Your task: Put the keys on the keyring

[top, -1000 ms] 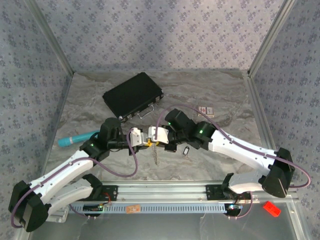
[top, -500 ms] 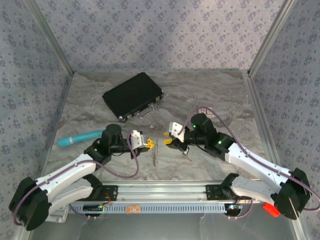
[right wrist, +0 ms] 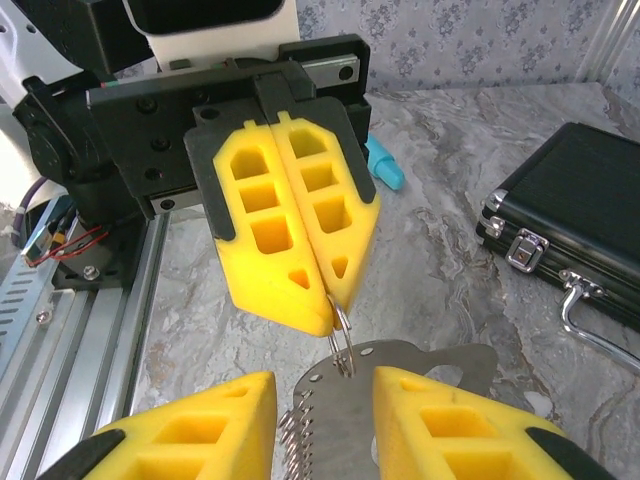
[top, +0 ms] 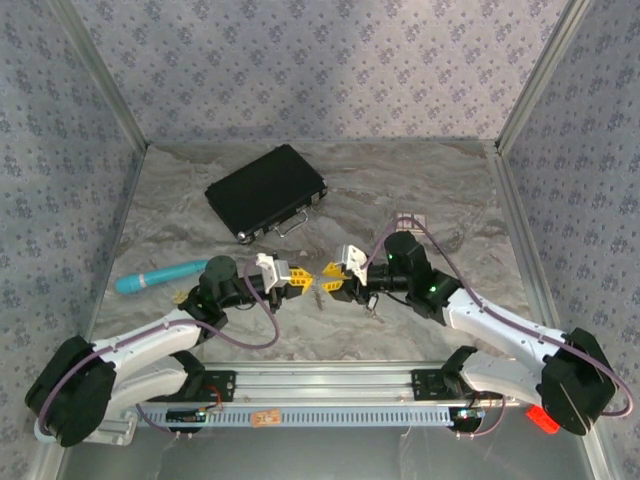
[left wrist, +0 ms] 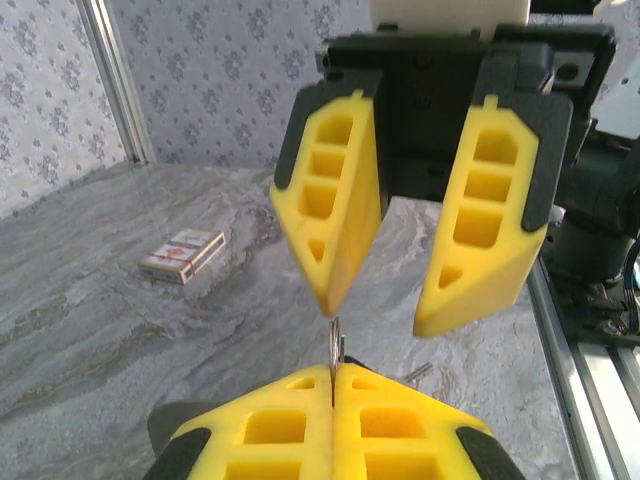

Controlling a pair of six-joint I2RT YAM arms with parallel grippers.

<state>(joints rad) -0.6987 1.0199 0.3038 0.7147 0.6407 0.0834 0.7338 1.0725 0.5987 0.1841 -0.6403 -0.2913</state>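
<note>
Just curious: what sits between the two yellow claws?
A thin keyring, pinched by the shut left claw, before the open right claw; right wrist view.

I'm working over a grey marbled table (top: 430, 175). Toward the far left of it a black case (top: 266, 190) lies flat, with its latches and handle turned toward the near edge. Close to the left edge a teal tube (top: 158, 277) lies on its side, well apart from the case. A small card box (top: 410, 220) sits right of the middle. Nearer the front edge lies what looks like a small key (top: 372, 304).
</note>
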